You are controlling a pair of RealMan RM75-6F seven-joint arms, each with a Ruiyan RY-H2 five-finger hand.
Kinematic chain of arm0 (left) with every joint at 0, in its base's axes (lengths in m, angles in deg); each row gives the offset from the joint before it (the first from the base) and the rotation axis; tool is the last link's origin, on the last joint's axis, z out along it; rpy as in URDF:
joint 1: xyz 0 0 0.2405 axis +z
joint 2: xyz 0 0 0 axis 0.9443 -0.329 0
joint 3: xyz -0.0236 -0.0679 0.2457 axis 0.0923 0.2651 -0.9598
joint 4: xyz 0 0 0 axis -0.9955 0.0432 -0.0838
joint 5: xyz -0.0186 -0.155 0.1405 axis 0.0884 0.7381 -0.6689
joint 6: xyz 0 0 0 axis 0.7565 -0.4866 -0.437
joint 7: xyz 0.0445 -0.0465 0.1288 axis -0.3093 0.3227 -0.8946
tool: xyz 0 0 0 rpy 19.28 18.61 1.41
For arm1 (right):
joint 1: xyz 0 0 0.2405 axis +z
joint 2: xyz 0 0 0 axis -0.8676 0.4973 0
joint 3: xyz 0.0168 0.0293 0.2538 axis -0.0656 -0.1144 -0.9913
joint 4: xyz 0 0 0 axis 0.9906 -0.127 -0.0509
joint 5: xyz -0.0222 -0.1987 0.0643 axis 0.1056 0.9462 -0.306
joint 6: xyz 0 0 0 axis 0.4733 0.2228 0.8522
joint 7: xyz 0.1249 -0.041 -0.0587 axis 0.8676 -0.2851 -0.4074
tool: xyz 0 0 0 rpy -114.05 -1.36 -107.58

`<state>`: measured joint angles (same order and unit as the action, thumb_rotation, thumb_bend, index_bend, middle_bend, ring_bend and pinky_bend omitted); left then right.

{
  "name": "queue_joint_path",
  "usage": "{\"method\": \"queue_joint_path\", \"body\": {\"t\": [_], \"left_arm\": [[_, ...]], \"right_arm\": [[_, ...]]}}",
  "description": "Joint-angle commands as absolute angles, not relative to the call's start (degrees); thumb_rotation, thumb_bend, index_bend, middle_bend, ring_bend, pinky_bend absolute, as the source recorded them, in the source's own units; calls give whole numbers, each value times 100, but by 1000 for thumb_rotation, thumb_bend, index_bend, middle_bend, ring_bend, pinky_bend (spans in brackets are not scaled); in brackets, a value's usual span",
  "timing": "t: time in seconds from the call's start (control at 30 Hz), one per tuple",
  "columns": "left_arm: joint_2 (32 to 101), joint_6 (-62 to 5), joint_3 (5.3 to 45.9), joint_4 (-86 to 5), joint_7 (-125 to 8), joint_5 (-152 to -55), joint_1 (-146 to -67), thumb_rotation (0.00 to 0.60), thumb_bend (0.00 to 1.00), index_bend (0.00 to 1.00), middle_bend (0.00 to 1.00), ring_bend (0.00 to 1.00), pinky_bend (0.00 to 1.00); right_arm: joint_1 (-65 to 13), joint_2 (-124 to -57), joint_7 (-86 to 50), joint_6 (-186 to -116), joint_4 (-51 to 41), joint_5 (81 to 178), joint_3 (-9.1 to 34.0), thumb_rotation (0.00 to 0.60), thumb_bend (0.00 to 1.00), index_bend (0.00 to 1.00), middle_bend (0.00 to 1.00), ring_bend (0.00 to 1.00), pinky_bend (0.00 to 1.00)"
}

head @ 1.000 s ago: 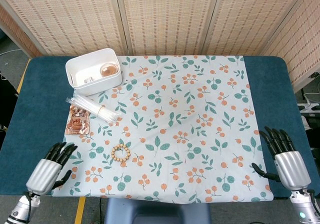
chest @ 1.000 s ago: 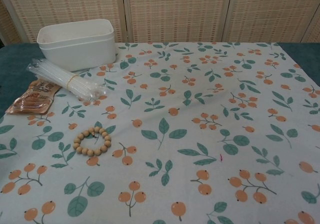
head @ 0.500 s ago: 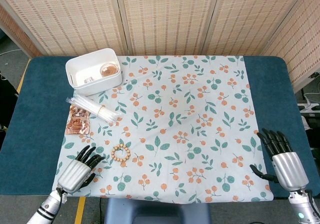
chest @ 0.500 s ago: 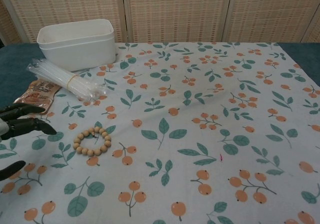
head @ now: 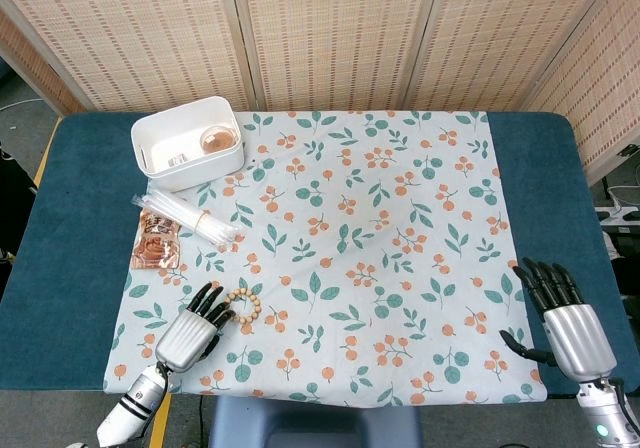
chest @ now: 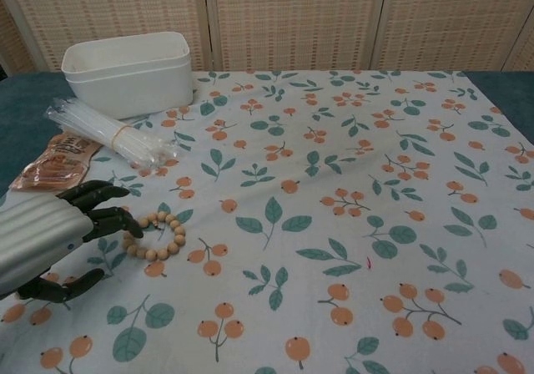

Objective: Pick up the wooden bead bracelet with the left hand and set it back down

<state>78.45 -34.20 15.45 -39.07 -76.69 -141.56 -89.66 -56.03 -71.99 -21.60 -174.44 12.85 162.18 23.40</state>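
The wooden bead bracelet (head: 241, 306) lies flat on the flowery cloth (head: 400, 168), near its front left corner. The left hand (head: 190, 335) is just beside it, fingers spread and holding nothing. The bracelet looks light and floppy, with hard, smooth beads. Pinching the near side of the ring seems best.

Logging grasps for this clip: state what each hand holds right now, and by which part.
Nothing is held. The left hand is open, fingertips at the edge of the bracelet, which lies flat on the cloth. The right hand is open and empty.
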Motion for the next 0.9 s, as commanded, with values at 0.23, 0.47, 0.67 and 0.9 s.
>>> {"method": "queue_joint_path", "body": {"t": [0.23, 0.47, 0.67, 0.9], "left_arm": [[7981, -3235, 1540, -3834, -7810, -14062, -9158, 600, 456, 231, 302, 72, 47], [8036, -3086, 1544, -3796, -8034, -13954, -9281, 600, 458, 308, 355, 105, 48], [8043, -2987, 1500, -3832, -8374, -13885, -9335, 600, 456, 365, 368, 113, 48], [8082, -2909, 1518, -3892, -8755, -13733, -9364, 600, 459, 366, 404, 143, 49]], "right_arm": [[-5594, -7188, -2150, -17398, 1307, 16205, 2351, 403, 199, 0, 0, 0, 0], [-5586, -7152, -2090, -17352, 1336, 16211, 2379, 405, 200, 0, 0, 0, 0], [-5549, -7057, -1874, -17252, 1401, 16292, 2466, 406, 200, 0, 0, 0, 0], [-5553, -7030, -1842, -17259, 1419, 16312, 2481, 407, 200, 0, 0, 0, 0]]}}
